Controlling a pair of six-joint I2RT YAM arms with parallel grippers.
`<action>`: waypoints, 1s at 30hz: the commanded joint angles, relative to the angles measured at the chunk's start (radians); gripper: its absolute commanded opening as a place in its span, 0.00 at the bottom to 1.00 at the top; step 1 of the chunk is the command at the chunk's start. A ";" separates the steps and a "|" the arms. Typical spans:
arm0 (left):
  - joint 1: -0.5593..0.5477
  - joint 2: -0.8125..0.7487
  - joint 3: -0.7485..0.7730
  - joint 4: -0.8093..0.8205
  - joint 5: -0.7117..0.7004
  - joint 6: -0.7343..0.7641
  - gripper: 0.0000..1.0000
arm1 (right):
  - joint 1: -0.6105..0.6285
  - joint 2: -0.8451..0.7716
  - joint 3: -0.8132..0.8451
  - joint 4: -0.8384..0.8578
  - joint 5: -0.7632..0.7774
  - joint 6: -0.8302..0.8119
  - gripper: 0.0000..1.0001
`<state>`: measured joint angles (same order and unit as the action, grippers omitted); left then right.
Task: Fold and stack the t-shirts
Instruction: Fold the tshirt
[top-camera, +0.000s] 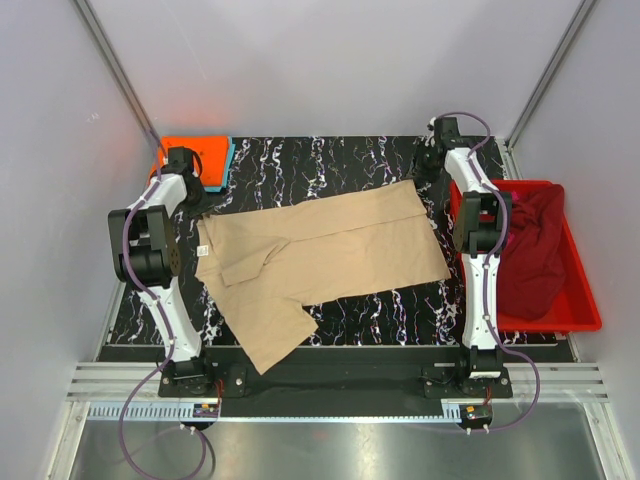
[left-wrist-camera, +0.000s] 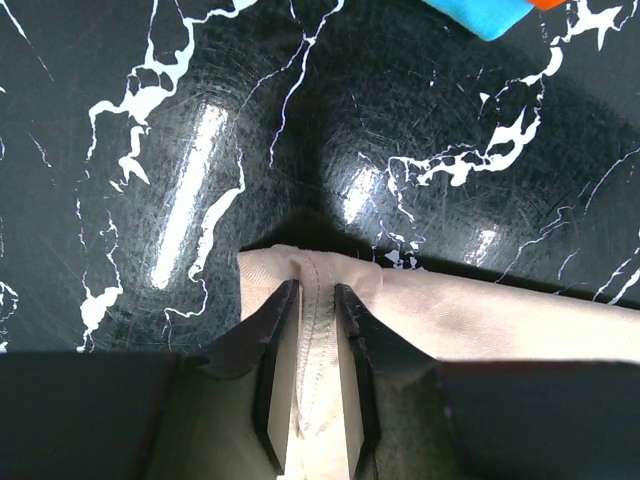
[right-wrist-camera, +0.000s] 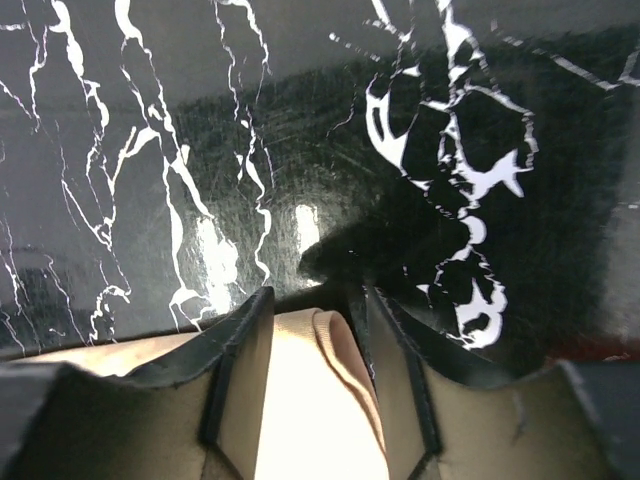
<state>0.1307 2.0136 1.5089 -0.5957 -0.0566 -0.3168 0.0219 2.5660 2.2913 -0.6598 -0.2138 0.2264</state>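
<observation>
The tan t-shirt (top-camera: 330, 250) lies spread flat across the middle of the black marbled table (top-camera: 330, 160), its body reaching from the left edge toward the far right and one sleeve pointing to the near edge. The left gripper (top-camera: 198, 207) is down at the shirt's left end, near the table's left edge. In the left wrist view its jaws stand narrow on either side of a stitched hem (left-wrist-camera: 315, 330), with cloth filling the gap; I cannot tell whether they press it. The right gripper (top-camera: 428, 182) is at the shirt's far right corner. In the right wrist view its jaws are apart, straddling the cloth's rolled edge (right-wrist-camera: 335, 350), with a dark gap showing beside the right finger (right-wrist-camera: 400, 370). At the far left corner a folded orange t-shirt (top-camera: 195, 146) lies on a light blue t-shirt (top-camera: 227, 165). A maroon t-shirt (top-camera: 530, 250) is heaped in the red bin (top-camera: 585, 300) along the right edge.
</observation>
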 joint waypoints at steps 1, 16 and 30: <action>0.003 -0.010 0.017 0.030 -0.029 0.018 0.25 | -0.007 0.010 0.060 -0.018 -0.038 -0.013 0.48; 0.012 -0.016 0.008 0.062 -0.028 0.033 0.09 | -0.008 0.028 0.054 -0.029 -0.075 0.005 0.25; 0.063 -0.079 -0.128 0.198 -0.057 -0.041 0.00 | -0.016 -0.027 -0.024 0.094 0.112 0.140 0.00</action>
<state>0.1619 2.0010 1.4162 -0.4934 -0.0650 -0.3187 0.0162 2.5942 2.2951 -0.6262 -0.2199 0.3298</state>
